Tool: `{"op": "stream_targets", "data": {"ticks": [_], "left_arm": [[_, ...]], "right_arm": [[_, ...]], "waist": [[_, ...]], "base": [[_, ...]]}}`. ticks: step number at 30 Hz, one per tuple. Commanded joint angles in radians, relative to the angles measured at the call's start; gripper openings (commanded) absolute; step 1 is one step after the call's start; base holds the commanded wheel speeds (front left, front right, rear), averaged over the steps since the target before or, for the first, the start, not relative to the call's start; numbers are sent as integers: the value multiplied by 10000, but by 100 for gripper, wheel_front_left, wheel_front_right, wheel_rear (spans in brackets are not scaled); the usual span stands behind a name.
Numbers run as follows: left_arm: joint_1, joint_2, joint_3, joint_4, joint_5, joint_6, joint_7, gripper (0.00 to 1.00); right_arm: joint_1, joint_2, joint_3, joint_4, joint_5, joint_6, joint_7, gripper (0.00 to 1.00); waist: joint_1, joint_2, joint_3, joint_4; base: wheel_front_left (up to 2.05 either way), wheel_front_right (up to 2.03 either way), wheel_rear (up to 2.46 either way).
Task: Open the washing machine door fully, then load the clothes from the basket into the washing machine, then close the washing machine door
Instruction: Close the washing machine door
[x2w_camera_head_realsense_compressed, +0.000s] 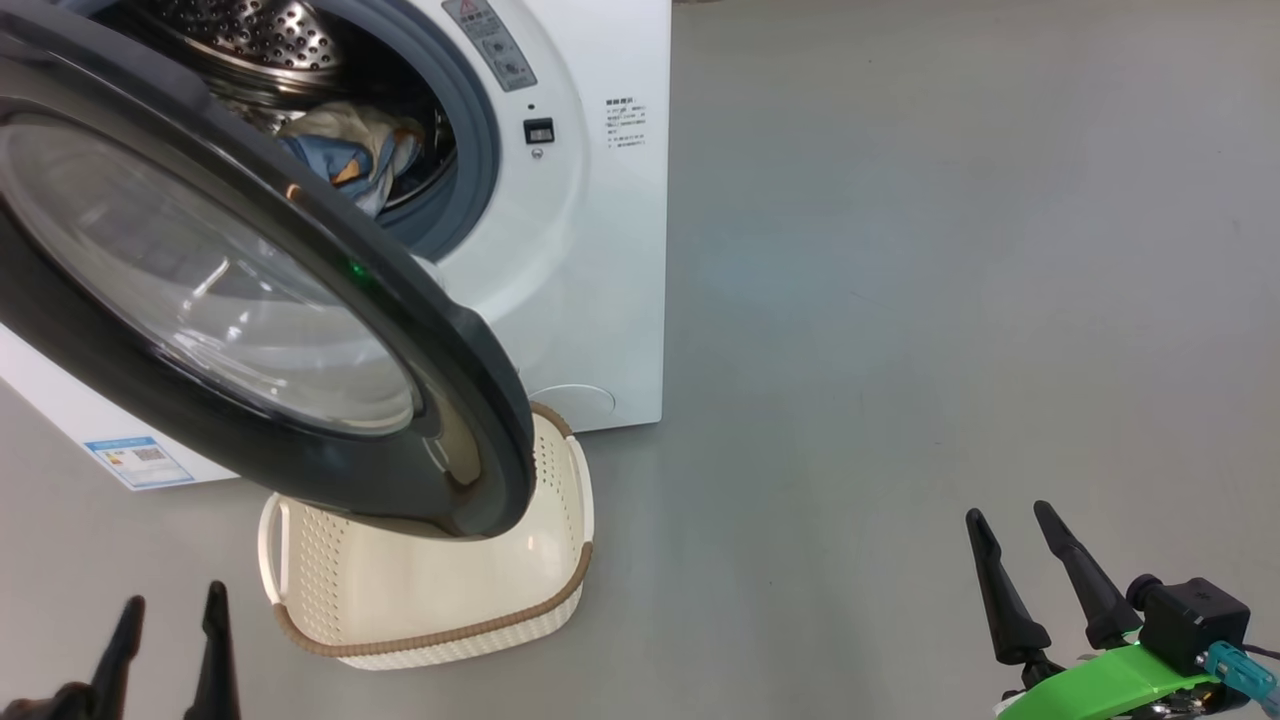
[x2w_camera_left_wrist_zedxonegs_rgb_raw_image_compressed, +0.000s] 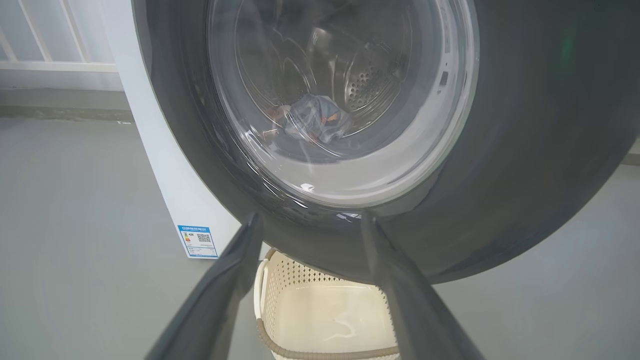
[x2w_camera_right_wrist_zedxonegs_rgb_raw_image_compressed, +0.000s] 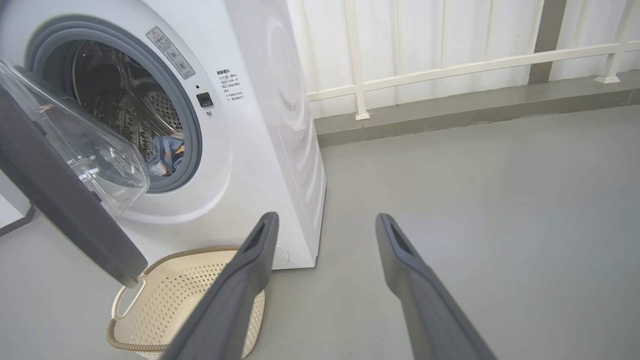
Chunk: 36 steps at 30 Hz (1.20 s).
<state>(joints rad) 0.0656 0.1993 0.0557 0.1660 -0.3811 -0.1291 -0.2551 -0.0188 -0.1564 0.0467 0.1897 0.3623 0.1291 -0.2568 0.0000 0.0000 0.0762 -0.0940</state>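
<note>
Clothes (x2w_camera_head_realsense_compressed: 345, 150) in, basket (x2w_camera_head_realsense_compressed: 430, 635) empty; left gripper (x2w_camera_head_realsense_compressed: 175, 595) and right gripper (x2w_camera_head_realsense_compressed: 1008, 510) gape, holding nothing. Door (x2w_camera_head_realsense_compressed: 200, 270) needs a steady push at its free edge.

warning-triangle sticker (x2w_camera_head_realsense_compressed: 490, 42) on washing machine (x2w_camera_head_realsense_compressed: 610, 300) front, blue qr label (x2w_camera_head_realsense_compressed: 140, 462) at its lower left corner, print unreadable

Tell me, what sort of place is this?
Likely a laundry area, perhaps a test setup: a white front-loading washing machine on a grey floor, a cream basket before it, a white railing behind.
</note>
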Motion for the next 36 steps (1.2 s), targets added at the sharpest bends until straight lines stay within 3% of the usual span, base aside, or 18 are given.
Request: {"op": "stream_targets", "data": {"ticks": [1, 18, 20, 22, 23, 36], "left_arm": [[-114, 32, 460, -171, 166, -15, -66, 100], [-237, -246, 565, -121, 259, -15, -66, 100], [-246, -279, 534, -99, 229, -15, -66, 100], [-254, -330, 467, -52, 191, -15, -66, 100], [-263, -365, 461, -28, 179, -15, -66, 100], [-308, -580, 299, -33, 154, -15, -66, 100]], "right_arm": [[-177, -72, 145, -258, -27, 16, -49, 100], [-306, -38, 99, -253, -77, 16, -49, 100], [-339, -23, 97, -243, -62, 16, -49, 45], [-354, 9, 21, -319, -32, 16, -49, 11], [-352, 18, 4, -334, -34, 16, -49, 0], [-1995, 31, 889, -757, 230, 16, -49, 0]], "waist": [[0, 0, 18, 18], [0, 0, 93, 271], [0, 0, 77, 343], [0, 0, 31, 471], [0, 0, 11, 539], [0, 0, -286, 1473]], "base": [[0, 0, 0], [0, 0, 0], [0, 0, 0], [0, 0, 0], [0, 0, 0], [0, 0, 0]]}}
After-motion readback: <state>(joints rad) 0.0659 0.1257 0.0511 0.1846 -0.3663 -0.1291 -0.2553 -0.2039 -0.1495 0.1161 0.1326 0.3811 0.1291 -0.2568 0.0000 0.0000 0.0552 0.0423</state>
